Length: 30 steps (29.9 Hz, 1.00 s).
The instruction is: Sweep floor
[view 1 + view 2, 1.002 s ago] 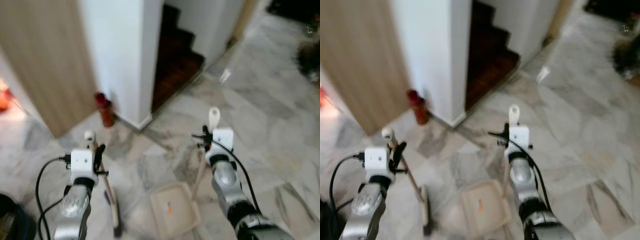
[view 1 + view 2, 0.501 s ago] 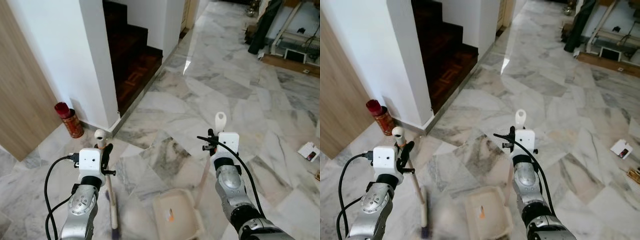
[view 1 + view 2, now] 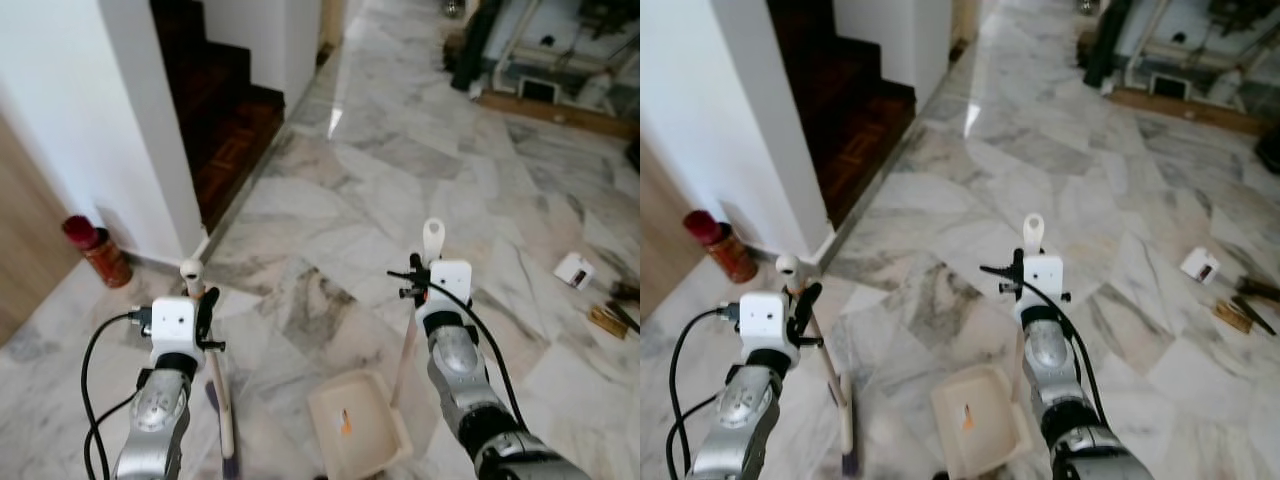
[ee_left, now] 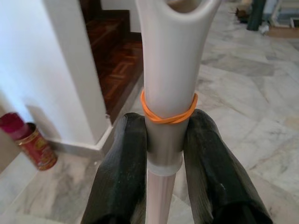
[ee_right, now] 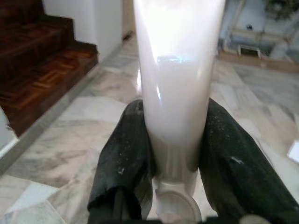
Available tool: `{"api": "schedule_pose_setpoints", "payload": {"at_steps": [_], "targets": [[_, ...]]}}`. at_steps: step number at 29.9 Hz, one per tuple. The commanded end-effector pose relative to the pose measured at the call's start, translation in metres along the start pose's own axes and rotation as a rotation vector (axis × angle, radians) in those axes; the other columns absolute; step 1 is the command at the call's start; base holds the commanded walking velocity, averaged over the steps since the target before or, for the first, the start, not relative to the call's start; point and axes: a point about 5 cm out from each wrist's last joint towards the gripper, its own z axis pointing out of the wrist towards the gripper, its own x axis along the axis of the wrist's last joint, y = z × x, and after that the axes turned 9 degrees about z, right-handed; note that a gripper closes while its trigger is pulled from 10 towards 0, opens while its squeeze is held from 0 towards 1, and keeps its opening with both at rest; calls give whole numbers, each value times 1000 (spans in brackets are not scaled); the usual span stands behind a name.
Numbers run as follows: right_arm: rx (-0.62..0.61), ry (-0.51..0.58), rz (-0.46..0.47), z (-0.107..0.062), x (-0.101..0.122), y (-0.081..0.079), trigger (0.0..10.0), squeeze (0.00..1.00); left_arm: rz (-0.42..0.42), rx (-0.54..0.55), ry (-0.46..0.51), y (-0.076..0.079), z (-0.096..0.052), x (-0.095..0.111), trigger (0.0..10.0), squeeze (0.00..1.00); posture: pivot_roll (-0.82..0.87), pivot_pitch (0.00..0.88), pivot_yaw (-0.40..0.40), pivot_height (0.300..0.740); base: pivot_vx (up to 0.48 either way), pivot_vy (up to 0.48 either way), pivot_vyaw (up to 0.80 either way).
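Open marble floor (image 3: 400,190) fills the frame's centre and upper right; a white wall corner (image 3: 130,120), dark stairs (image 3: 225,110) and red canister (image 3: 95,250) (left side) block passage.

Broom (image 3: 832,385) head cut off at frame bottom (bristles partly seen); small orange bit in dustpan (image 3: 978,418) too tiny to ID.

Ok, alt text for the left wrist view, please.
The left gripper is shut on the broom handle, cream with an orange rubber band just above the fingers. Behind are a white wall corner, dark wooden stairs, a red canister and marble floor.
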Motion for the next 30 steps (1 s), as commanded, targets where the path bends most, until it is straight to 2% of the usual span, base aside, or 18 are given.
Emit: {"api": "schedule_pose_setpoints", "payload": {"at_steps": [1,30], "targets": [[-17,17,2,3,5,6,10000,0,-8,-5,7,4,1,1,10000,0,122,103,-62,740,0,0,-800],[-12,12,5,2,3,4,10000,0,-3,-10,12,4,1,1,10000,0,133,82,-59,740,0,0,-800]]}}
